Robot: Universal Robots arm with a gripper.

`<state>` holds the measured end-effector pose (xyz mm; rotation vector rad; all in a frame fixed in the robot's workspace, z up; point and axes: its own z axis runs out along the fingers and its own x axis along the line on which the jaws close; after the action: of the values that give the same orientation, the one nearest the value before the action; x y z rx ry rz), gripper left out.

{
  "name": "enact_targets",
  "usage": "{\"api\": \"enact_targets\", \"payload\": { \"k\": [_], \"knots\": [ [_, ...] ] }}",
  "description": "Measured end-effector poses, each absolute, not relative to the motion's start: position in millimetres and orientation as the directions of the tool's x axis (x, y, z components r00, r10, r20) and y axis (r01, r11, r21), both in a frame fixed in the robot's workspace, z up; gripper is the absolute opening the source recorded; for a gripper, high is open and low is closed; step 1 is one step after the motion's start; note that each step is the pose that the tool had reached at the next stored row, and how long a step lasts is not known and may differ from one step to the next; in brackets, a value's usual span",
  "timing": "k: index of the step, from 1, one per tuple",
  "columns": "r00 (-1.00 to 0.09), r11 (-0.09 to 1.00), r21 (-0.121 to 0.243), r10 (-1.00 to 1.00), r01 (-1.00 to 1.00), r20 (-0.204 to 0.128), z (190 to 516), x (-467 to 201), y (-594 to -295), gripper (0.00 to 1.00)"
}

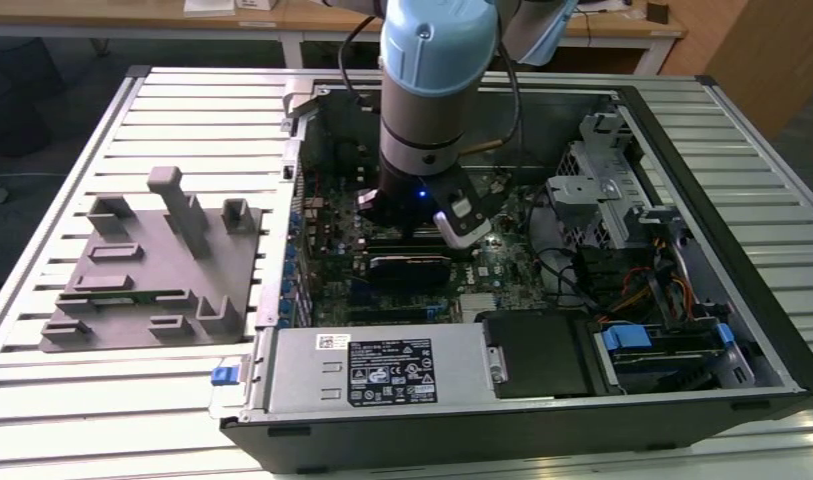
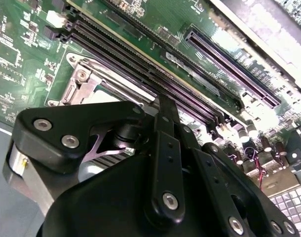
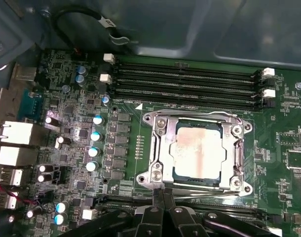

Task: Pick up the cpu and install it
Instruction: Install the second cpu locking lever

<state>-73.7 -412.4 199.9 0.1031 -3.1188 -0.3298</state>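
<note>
A slatted metal desk (image 1: 59, 400) is seen in the exterior view, carrying an open computer case (image 1: 726, 300) laid on its side. Towards the exterior view's left, just beside the case, a grey slotted plastic block (image 1: 153, 270) is set on the desk, probably as a holder for parts. Inside the case a green motherboard (image 3: 66, 98) lies flat, so that its sockets face upward for access. The robot arm (image 1: 433, 90) is lowered into the case over the board.

In the first wrist view, four long memory slots (image 3: 185, 81) are seen empty beside the metal-framed socket (image 3: 158, 163). The cpu (image 3: 197, 150), with its pale silvery top, is seated within that frame, lying flat and square to it; the placing step appears done, judging from its position. The frame is shown around the chip, though whether it is latched cannot be told.

The pincer (image 3: 163, 197) is held just beside the socket's edge, with its black fingers (image 2: 165, 133) drawn together and nothing gripped between them.
</note>
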Motion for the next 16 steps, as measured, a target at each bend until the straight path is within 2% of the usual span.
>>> {"api": "enact_targets", "payload": {
  "k": [16],
  "knots": [
    [-0.998, 0.962, 0.265, -0.067, -0.067, -0.008, 195.9, -86.6, -421.6, 0.11]
  ]
}}
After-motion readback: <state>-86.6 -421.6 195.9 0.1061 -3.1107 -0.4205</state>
